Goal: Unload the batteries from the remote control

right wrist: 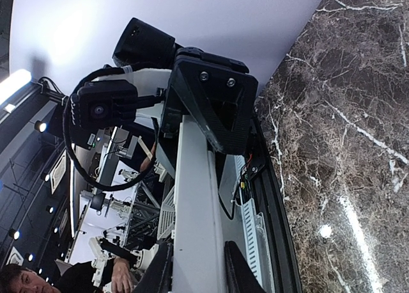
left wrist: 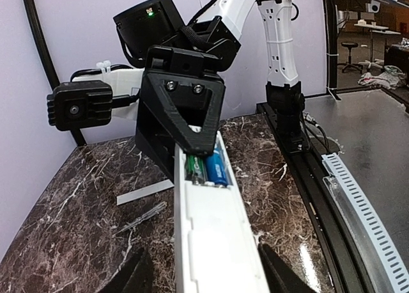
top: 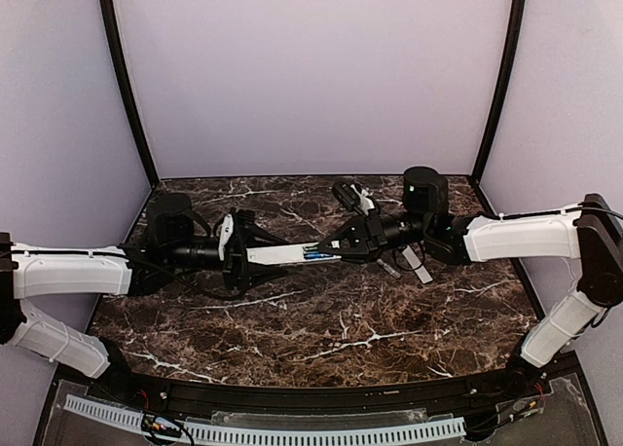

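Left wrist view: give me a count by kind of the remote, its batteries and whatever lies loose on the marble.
remote control: 1
batteries: 2, one green, one blue
flat grey strip: 1
slim clear stick: 1
Total: 5

Both arms are stretching in well above the table from the left and right edges of the overhead view, meeting nose to nose at centre. The left gripper (top: 255, 255) is pointing right, its fingers (left wrist: 136, 272) standing apart with a gap showing. The right gripper (top: 331, 250) is pointing left, pinching the remote control (top: 280, 256) tight between its fingers (right wrist: 161, 270).
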Robot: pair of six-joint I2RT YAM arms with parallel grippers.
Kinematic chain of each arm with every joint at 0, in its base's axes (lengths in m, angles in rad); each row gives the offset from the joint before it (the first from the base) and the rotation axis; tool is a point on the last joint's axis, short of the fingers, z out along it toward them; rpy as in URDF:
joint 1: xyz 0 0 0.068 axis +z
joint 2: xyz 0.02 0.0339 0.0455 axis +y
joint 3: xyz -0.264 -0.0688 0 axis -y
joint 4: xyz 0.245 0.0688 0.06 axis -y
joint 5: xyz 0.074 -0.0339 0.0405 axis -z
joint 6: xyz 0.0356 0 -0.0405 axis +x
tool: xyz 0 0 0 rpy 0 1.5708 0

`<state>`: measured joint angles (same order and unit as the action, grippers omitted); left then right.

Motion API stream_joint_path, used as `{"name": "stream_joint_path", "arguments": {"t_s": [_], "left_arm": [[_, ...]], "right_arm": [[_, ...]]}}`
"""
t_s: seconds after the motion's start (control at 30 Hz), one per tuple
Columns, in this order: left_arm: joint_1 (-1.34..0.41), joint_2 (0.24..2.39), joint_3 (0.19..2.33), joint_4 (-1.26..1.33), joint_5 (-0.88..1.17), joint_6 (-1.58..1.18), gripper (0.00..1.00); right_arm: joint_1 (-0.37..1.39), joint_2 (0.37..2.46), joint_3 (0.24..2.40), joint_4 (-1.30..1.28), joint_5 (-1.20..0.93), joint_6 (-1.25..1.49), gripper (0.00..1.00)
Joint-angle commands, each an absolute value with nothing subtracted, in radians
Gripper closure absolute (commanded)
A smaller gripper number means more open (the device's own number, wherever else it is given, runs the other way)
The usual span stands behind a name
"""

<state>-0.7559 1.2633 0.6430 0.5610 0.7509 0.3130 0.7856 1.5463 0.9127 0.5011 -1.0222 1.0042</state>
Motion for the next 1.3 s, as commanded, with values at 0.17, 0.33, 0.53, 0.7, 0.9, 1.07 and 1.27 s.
{"name": "stream_joint_path", "arguments": {"t_s": [0.17,0.33,0.53,0.7,0.9,1.07,1.27], "left_arm": [[-0.762,1.243,0.699,0.555,0.816,0.104,0.35],[-0.763,1.233,0.702,0.640,0.844,-0.108,0.34],[-0.762,1.197,0.769,0.551,0.764,-0.292,0.33],[-0.762,1.196,0.826,0.446,0.731,-0.400,0.37],[-0.762,1.209,0.834,0.411,0.730,-0.438,0.39],[-0.762,1.171,0.809,0.375,0.663,-0.386,0.33],[-0.762,1.075,0.703,0.318,0.424,-0.223,0.15]], "right_arm": [[0.795,1.507,0.963,0.455,-1.004,0.825,1.00],[0.795,1.466,0.972,0.431,-0.970,0.746,1.00],[0.793,1.420,0.970,0.385,-0.941,0.652,1.00],[0.793,1.409,0.965,0.401,-0.937,0.635,1.00],[0.793,1.399,0.958,0.412,-0.926,0.631,1.00],[0.788,1.401,0.966,0.259,-0.835,0.604,1.00],[0.772,1.436,0.906,0.225,-0.810,0.695,1.00]]}}
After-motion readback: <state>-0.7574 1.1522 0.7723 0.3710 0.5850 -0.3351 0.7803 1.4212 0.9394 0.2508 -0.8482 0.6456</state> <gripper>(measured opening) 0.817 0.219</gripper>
